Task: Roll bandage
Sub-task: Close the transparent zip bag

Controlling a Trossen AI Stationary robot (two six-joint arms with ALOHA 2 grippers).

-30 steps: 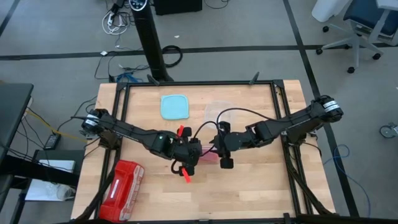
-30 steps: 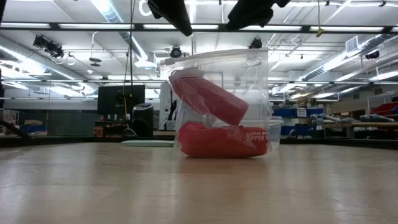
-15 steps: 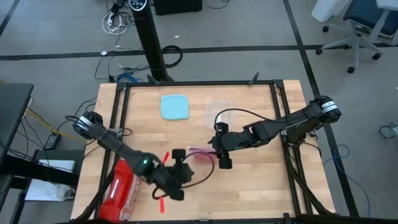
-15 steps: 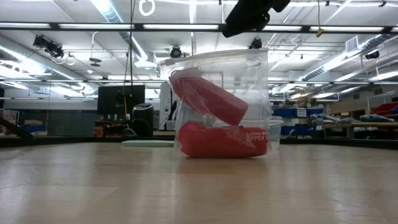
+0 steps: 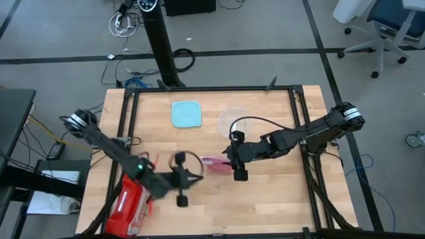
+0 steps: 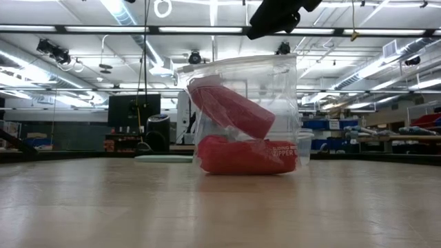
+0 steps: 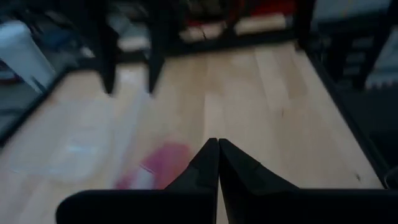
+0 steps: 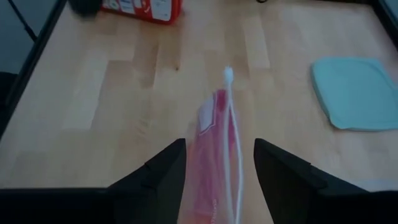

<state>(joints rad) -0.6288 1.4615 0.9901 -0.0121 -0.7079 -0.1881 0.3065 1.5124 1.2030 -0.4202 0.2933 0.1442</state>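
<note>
A wooden table (image 5: pixel 265 199) framed in black rails

On its planks are seen a clear zip bag (image 5: pixel 214 162) holding the pink-red bandage (image 6: pixel 234 110), a pale blue lid (image 5: pixel 186 113), a clear container (image 5: pixel 232 119) beside it, and a red plastic case (image 5: pixel 127 202) at the left corner.

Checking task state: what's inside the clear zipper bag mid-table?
Inside the zipper bag: two dusky pink-red pieces of bandage, one leaning tilted on another lying flat along the bottom. Whether they are tightly rolled, or anything sits behind them, cannot be seen.
</note>
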